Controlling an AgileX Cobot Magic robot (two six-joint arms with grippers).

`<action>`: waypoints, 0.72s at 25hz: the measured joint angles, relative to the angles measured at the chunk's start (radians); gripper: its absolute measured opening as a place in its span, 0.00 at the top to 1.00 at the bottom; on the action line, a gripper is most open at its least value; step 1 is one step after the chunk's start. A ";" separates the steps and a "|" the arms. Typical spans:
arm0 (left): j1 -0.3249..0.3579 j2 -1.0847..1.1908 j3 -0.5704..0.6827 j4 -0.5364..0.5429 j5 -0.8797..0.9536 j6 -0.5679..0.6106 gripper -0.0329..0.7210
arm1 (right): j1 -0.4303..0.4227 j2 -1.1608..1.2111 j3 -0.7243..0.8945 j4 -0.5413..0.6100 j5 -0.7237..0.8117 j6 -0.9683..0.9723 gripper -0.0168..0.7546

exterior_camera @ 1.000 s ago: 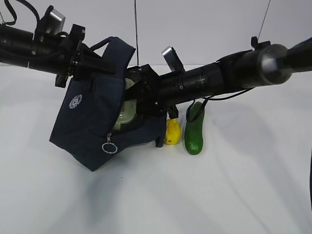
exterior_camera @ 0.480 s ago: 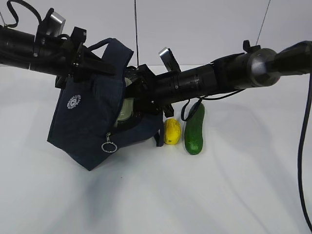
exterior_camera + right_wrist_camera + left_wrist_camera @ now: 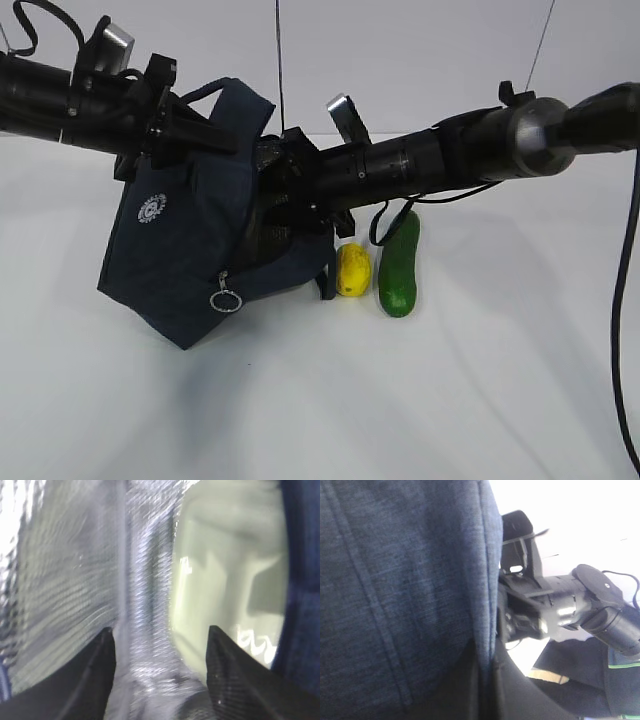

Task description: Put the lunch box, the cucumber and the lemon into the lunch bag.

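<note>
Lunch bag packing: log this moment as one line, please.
lunch bag: tilted, held up by left gripper | right gripper: open inside bag | lunch box: in bag | lemon, cucumber: on table

We find no legible text in any view. The lunch bag (image 3: pixel 190 250) carries a small round white logo (image 3: pixel 151 209) on its side panel, but its characters are too small to read.
</note>
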 joint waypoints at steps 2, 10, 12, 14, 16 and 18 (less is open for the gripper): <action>0.000 0.000 0.000 -0.001 0.000 0.000 0.96 | 0.000 0.000 -0.006 0.007 0.006 0.000 0.41; 0.000 0.000 0.000 -0.005 0.004 0.000 0.96 | -0.005 0.000 -0.006 0.013 0.119 -0.006 0.41; 0.000 0.000 0.000 -0.011 0.006 0.000 0.96 | -0.024 0.000 -0.006 0.009 0.175 -0.036 0.41; 0.000 0.000 0.000 -0.017 0.010 0.000 0.96 | -0.044 0.000 -0.006 0.006 0.235 -0.048 0.41; 0.000 0.001 0.000 -0.020 0.013 0.000 0.96 | -0.072 -0.005 -0.006 -0.007 0.250 -0.051 0.41; 0.000 0.001 0.000 -0.020 0.018 0.000 0.96 | -0.098 -0.022 -0.006 -0.051 0.255 -0.046 0.41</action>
